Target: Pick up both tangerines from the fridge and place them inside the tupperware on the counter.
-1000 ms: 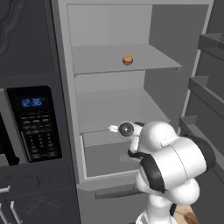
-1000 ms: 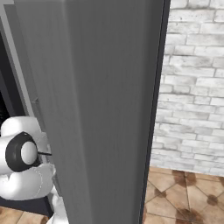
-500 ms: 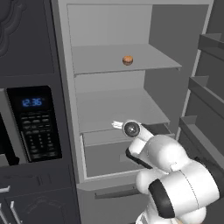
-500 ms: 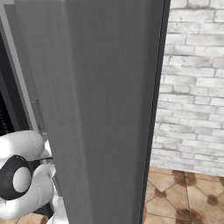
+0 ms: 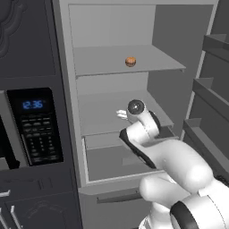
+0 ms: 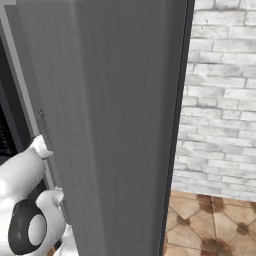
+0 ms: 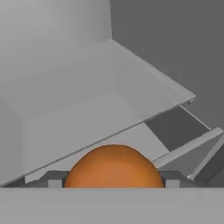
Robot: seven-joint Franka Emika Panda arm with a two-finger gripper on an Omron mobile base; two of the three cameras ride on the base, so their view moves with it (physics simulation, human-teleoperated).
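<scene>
We are reaching into the open fridge (image 5: 112,27) at its middle shelf, the gripper (image 5: 121,114) pinching one tangerine (image 7: 113,168): in the hand view the orange ball is sitting snug between the two fingertips (image 7: 54,180). The other tangerine (image 5: 130,61) is resting on the upper shelf, above the gripper and well apart from it. Below the hand we are seeing the drawer (image 5: 120,161) standing open. To the left, the black microwave (image 5: 33,127) is showing its blue clock. On the right, the fridge door (image 6: 110,125) is blocking most of the right base view; beyond it stand a brick wall (image 6: 220,90) and a tiled floor (image 6: 210,225).
</scene>
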